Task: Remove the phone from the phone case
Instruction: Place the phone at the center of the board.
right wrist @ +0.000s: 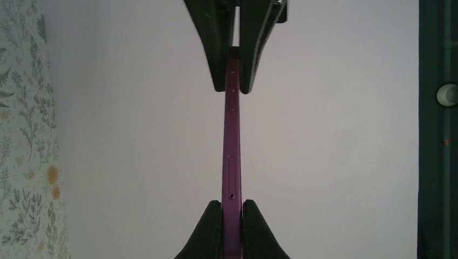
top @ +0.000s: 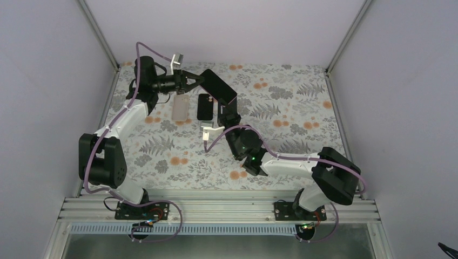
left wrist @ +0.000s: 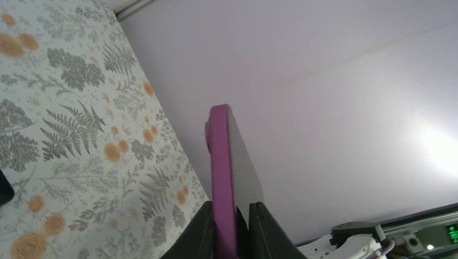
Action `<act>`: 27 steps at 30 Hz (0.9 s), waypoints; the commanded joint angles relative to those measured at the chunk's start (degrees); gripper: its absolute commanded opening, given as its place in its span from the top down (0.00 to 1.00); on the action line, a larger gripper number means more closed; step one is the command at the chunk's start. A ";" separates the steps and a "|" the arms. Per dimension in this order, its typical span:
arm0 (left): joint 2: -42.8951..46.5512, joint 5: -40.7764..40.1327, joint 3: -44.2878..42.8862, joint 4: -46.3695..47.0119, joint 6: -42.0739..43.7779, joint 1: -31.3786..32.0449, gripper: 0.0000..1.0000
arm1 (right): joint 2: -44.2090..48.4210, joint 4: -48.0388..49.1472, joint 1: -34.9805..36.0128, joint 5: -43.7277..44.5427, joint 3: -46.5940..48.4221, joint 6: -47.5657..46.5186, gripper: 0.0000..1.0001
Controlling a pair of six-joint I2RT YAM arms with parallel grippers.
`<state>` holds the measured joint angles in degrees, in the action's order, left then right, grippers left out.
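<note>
A purple phone [top: 219, 85] with a dark screen hangs in the air over the far middle of the table, held at both ends. My left gripper [top: 197, 81] is shut on its far-left end. In the left wrist view the phone [left wrist: 224, 172] stands edge-on between the gripper's [left wrist: 233, 205] black fingers. My right gripper [top: 229, 109] is shut on the near-right end. In the right wrist view the gripper [right wrist: 232, 202] pinches the phone's thin bare edge [right wrist: 232, 151], where a SIM tray shows, and the left gripper [right wrist: 232, 89] clamps the far end. A translucent case [top: 180, 107] lies flat on the table below.
A black flat phone-sized item [top: 205, 106] lies on the floral tablecloth [top: 291, 124] next to the translucent case, just under the held phone. White walls close in the back and sides. The arm bases stand on the metal rail [top: 216, 208] at the near edge.
</note>
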<state>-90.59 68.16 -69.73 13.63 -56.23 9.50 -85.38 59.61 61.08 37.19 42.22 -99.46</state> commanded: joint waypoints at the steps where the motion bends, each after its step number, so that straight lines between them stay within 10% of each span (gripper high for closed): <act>1: -0.56 0.44 0.91 3.05 -1.32 0.27 0.90 | -0.73 8.87 0.64 -1.32 -0.29 -2.42 0.96; 5: -0.49 0.63 1.10 3.48 -1.68 0.19 0.98 | -0.86 9.28 0.62 -1.16 -0.38 -2.37 0.86; 15: -0.34 1.25 0.15 7.10 -3.42 -1.57 0.98 | 2.33 -0.83 0.62 0.22 -0.77 5.96 0.22; 20: 0.12 1.29 0.14 6.07 -1.08 -2.91 0.98 | 6.83 -26.23 0.64 -0.66 4.10 24.80 0.00; 27: 0.58 1.04 -0.58 -0.35 6.81 -3.65 0.98 | 10.29 -67.70 -0.71 -15.05 19.84 53.85 0.01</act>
<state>-91.02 68.97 -69.04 15.57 -55.05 6.20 -78.39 17.98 61.04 32.27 55.53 -65.60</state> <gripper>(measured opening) 0.080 0.994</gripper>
